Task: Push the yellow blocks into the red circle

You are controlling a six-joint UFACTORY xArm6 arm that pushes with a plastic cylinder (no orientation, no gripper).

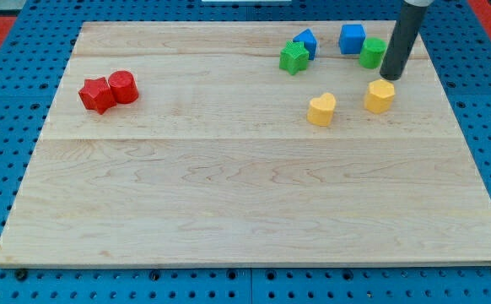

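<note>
1. My tip [391, 77], a bare rod with nothing to open or close, sits upper right, just above the yellow hexagon block [380, 96].
2. Yellow heart block [321, 109] lies left of it.
3. Red circle block [123, 87] sits far left; the push should run leftward.

Bright, even light; sharp focus, faint shadows.

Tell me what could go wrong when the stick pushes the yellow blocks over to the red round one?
1. My tip sits just above the yellow hexagonal block, at the view's right; an off-centre push could let it slip sideways.
2. The yellow heart-shaped block lies in its path, so the two might bump and scatter.
3. The red cylinder block touches a red star-shaped block, which arriving blocks could knock.
</note>
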